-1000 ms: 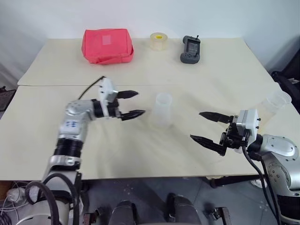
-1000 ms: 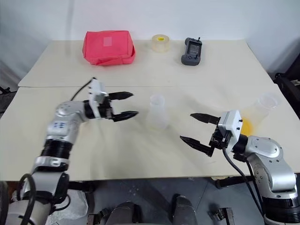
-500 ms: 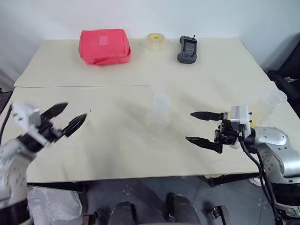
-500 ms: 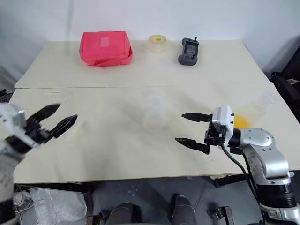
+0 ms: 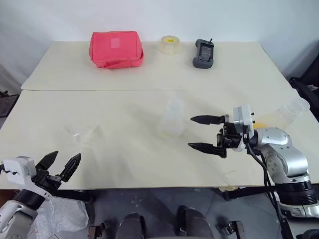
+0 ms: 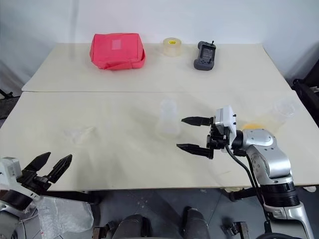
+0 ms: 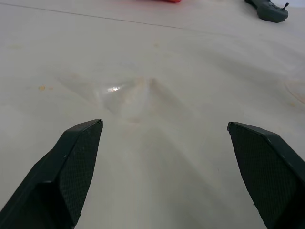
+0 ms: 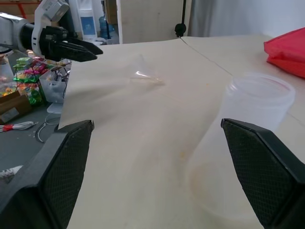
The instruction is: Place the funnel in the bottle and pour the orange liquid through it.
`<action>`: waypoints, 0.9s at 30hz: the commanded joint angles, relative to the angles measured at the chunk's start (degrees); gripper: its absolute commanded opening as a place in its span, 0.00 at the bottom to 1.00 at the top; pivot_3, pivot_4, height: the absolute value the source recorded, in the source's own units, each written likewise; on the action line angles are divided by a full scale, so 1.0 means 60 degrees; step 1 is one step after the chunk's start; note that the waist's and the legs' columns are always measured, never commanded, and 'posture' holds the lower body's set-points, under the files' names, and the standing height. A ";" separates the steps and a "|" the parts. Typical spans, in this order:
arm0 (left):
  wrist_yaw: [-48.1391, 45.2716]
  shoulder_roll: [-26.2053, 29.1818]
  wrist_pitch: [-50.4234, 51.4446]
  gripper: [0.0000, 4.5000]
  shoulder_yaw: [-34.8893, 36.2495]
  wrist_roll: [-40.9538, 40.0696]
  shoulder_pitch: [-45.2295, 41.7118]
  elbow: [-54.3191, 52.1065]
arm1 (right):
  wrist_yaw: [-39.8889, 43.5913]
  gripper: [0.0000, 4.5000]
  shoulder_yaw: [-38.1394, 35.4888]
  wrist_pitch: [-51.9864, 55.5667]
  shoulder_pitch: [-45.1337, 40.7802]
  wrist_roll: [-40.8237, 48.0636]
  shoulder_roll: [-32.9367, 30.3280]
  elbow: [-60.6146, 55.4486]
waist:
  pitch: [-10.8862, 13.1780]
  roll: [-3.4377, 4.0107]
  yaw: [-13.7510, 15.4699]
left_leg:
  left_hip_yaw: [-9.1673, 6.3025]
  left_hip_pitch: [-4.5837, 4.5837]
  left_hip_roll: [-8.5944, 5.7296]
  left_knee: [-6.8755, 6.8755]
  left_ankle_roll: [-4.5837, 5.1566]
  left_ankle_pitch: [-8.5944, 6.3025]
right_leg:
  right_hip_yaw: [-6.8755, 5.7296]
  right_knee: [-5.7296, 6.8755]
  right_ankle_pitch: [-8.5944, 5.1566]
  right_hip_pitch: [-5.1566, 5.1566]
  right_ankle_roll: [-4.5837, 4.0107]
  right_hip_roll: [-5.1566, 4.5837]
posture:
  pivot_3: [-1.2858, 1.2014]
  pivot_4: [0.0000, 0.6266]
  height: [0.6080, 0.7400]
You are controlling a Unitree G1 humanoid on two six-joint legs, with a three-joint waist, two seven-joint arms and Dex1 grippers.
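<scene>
While the bottle (image 6: pixel 167 118) stands upright near the middle of the table (image 6: pixel 124 149), everything else spreads out around it, so let's count. There is 1 bottle, clear and cone-shaped, with nothing resting in its neck. There is 1 funnel (image 6: pixel 79 133), lying on its side well off to the robot's left of the bottle, apart from it. There is 1 clear cup (image 6: pixel 281 110) far to the right of the bottle near the table edge, and the orange liquid (image 6: pixel 251 127) shows as a yellow-orange patch inside the cup, at its bottom end.

Beyond the bottle, along the far part of the table, sit 3 more things: 1 red pouch (image 6: pixel 117 50) to the far left, 1 tape roll (image 6: pixel 172 46) almost straight behind, and 1 dark handheld device (image 6: pixel 204 55) a little right of that.

Now the 2 grippers. The right gripper (image 6: pixel 190 133) hangs just right of the bottle, pointing sideways at it, its 2 fingers spread wide with nothing between them and not touching the glass. The left gripper (image 6: pixel 50 167) sits well away from the bottle, off the near left edge of the table, fingers likewise wide apart and holding nothing; from its wrist camera the funnel (image 7: pixel 126 98) lies ahead between the 2 finger pads.
</scene>
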 commanded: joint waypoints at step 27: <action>-0.1523 0.2066 -0.1483 0.08 -0.1984 0.1306 -0.3792 0.4641 | -0.1120 1.00 -0.1172 0.0554 0.1496 0.0557 -0.0494 -0.2191 | -0.0003 -0.0001 -0.0006 | 0.0012 -0.0001 0.0000 -0.0012 -0.0003 -0.0004 | -0.0007 -0.0004 0.0004 -0.0007 0.0003 0.0003 | 0.52 0.24 1.00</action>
